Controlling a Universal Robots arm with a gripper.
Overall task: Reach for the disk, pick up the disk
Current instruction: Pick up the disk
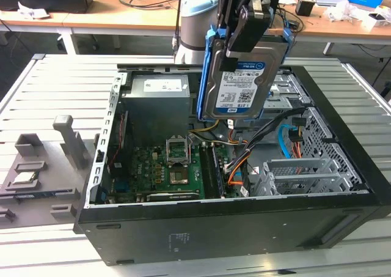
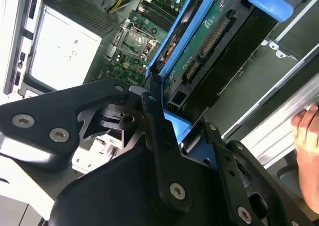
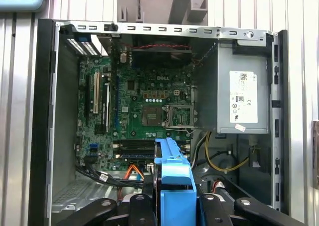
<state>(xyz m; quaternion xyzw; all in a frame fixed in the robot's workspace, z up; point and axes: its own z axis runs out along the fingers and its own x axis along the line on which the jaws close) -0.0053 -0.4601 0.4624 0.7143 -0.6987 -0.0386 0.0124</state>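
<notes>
Pincer (image 1: 247,29) clamped on disk (image 1: 244,84), lifted upright above open computer case (image 1: 244,228)

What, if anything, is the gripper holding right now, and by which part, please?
The gripper holds the disk by its upper end, jaws closed across its blue frame, lifted above the open case.

The first wrist view looks down into an open computer case (image 3: 45,136) lying on a slatted metal surface (image 3: 299,16). A green motherboard (image 3: 139,111) covers the case floor, its open processor socket (image 3: 178,117) near the middle. A grey power supply (image 3: 239,96) with a white label fills one end of the case. The black end effector (image 3: 174,208) is closed on the disk (image 3: 174,181), seen edge-on by its blue frame. Yellow and orange cables (image 3: 219,163) run beside it.
</notes>
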